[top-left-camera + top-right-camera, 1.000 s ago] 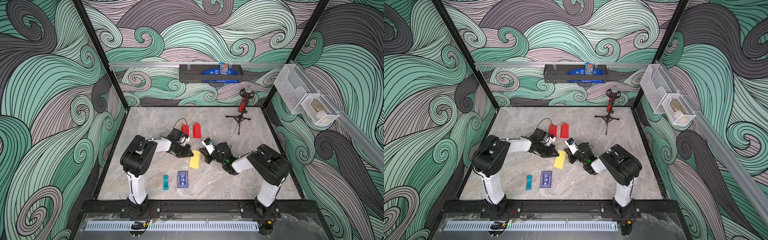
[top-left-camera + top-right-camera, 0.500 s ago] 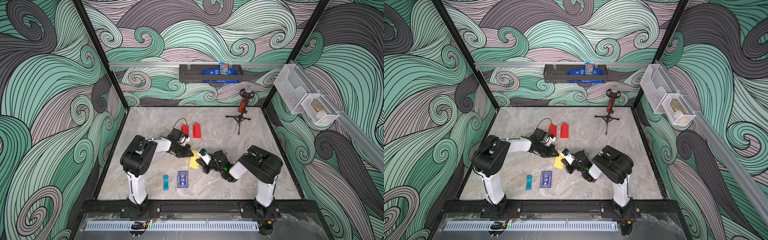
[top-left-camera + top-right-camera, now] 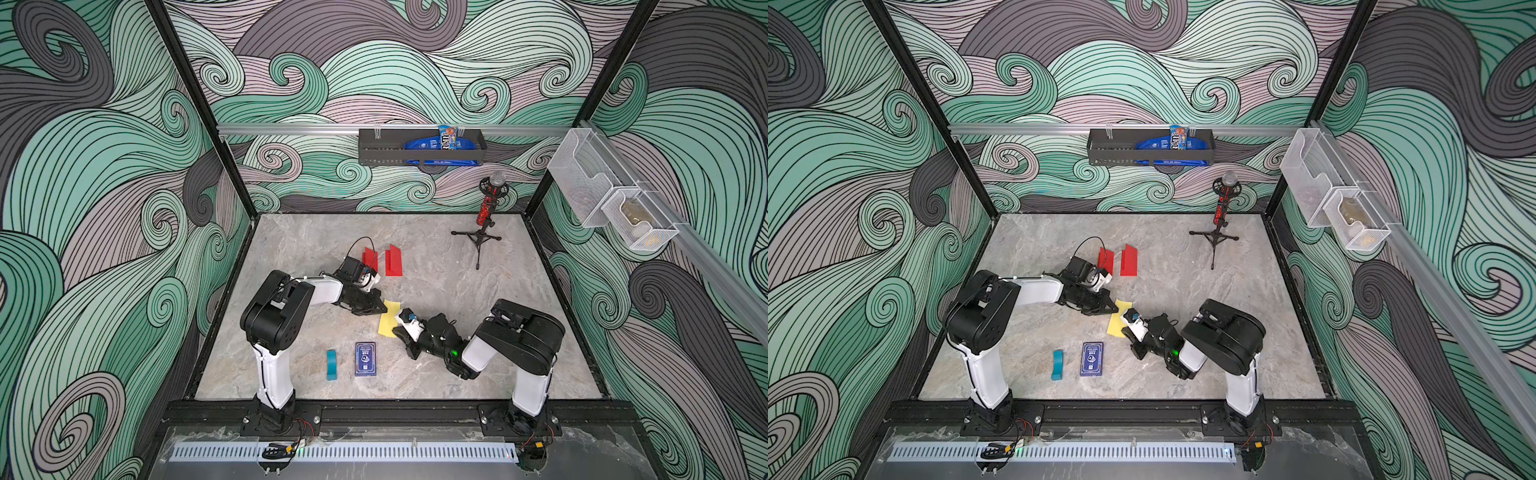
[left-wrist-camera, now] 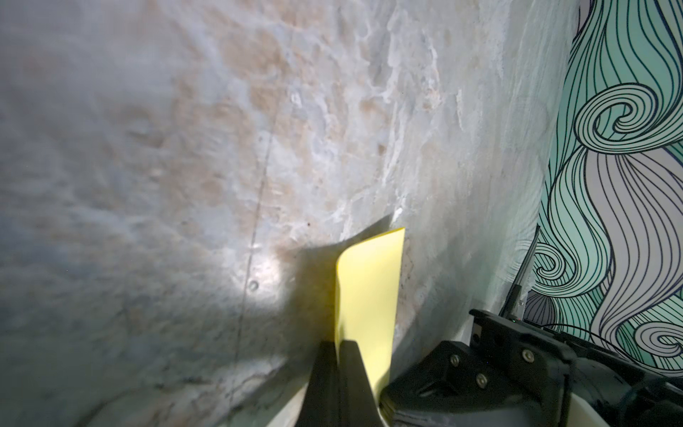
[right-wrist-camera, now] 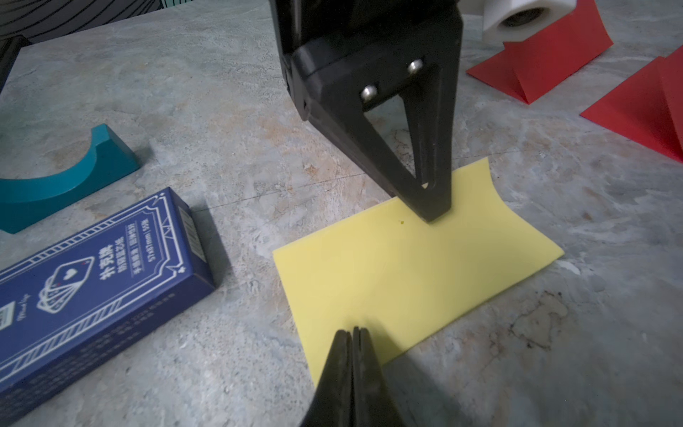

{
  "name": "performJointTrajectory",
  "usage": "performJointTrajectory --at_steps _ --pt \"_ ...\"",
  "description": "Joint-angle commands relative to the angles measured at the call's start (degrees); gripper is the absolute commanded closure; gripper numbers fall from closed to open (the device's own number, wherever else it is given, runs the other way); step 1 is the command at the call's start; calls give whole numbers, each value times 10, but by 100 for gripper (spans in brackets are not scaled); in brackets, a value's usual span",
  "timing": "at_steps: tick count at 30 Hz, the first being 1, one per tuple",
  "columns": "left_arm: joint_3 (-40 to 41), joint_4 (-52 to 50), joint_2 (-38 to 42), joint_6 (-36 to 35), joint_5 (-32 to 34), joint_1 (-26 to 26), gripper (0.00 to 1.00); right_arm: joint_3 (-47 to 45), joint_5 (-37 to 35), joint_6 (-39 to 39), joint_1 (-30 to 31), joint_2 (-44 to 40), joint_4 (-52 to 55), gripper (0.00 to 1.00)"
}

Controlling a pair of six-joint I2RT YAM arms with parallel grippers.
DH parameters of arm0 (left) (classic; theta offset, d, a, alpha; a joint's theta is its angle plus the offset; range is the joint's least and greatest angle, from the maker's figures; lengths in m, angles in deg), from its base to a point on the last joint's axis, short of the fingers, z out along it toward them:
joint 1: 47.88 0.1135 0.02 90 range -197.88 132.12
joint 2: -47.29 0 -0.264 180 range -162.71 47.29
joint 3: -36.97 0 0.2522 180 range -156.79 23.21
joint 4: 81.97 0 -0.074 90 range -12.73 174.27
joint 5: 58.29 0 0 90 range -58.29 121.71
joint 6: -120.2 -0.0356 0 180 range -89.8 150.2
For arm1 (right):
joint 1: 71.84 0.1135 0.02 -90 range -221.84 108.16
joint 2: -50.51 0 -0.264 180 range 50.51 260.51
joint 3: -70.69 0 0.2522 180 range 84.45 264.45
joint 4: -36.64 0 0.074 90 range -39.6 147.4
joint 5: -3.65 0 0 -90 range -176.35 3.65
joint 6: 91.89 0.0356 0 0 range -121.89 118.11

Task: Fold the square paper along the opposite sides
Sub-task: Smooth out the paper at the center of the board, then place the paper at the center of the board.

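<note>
Marble tabletop, yellow paper pinched by left tool, right tool touching

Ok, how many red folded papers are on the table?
2. One red paper stands in the open beyond the yellow paper; the other is beside it, partly behind the left arm. More could hide under the arms.

The paper was plain yellow, the folded papers red, the card box navy with white print, the curved block teal.
</note>
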Motion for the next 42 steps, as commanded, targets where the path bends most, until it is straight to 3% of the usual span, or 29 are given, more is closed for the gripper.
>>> performJointTrajectory --at_steps 1,11,16,19,26,34,38,42 --pt "16 -62 -25 -10 95 2 100 -37 3 29 17 13 126 92" --pt "14 -61 -20 -10 88 2 100 -39 -25 51 40 -17 178 89" --pt "15 -46 8 3 48 4 100 -20 -34 65 49 -164 300 75" --pt "5 -32 34 27 -3 6 100 8 -29 89 22 -256 371 64" --pt "-44 24 70 102 -117 24 100 88 164 256 -137 -324 418 38" --pt "-64 141 78 212 -194 54 100 181 427 460 -244 -227 393 39" --pt "-73 154 78 227 -198 55 100 155 471 571 -259 -198 252 39" --pt "-74 172 76 243 -204 58 100 153 489 586 -270 -176 232 42"
